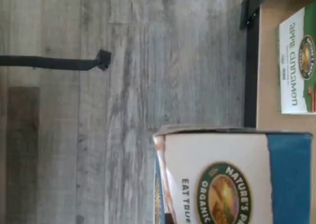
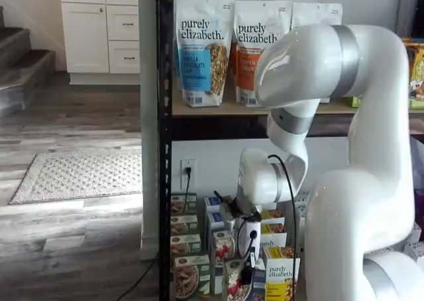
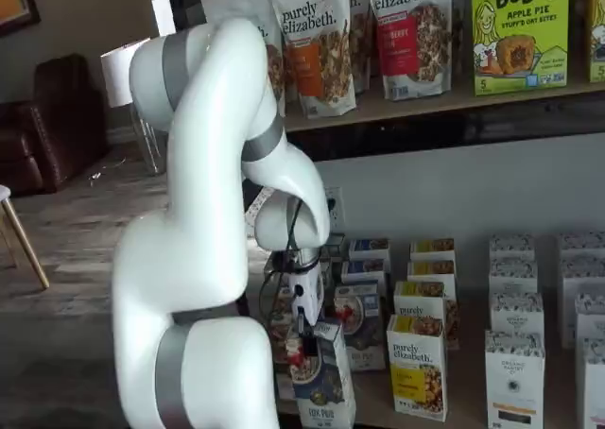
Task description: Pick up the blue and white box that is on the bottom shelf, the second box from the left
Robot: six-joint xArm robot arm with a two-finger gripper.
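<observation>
Gripper (image 3: 301, 339) hangs low in front of the rack, its white body and black fingers showing in both shelf views, a cable running down beside it. Fingers are clamped on the blue and white box (image 3: 319, 377), which sits at the tips and out in front of the rows of cartons; whether its base clears the bottom shelf (image 3: 454, 418) cannot be told. Same box (image 2: 240, 280) shows under the gripper (image 2: 247, 264) in a shelf view, red berries visible on its front.

Wrist view is turned on its side. Blue and white box (image 1: 232, 177) fills the near part of it, a white face with a round green logo and a blue band, close under the camera. Beyond it lies grey wood-plank floor (image 1: 123, 86) with a thin black bar (image 1: 54, 62) lying across it. A green and white "apple cinnamon" carton (image 1: 297, 61) stands on the tan board beside the black rack post (image 1: 251, 61).

Behind the held box, more small cartons stand in rows on the bottom shelf: green-fronted cartons (image 2: 183, 244) toward the rack's post, yellow "purely elizabeth" cartons (image 3: 418, 363) next over, white cartons (image 3: 513, 372) further along. Above, on the tan wooden tier, "purely elizabeth" pouches (image 2: 203, 49) stand upright, and a yellow-green BOBO'S box (image 3: 518, 32) beside them. White arm (image 3: 208, 259) blocks much of the shelf in both shelf views.
</observation>
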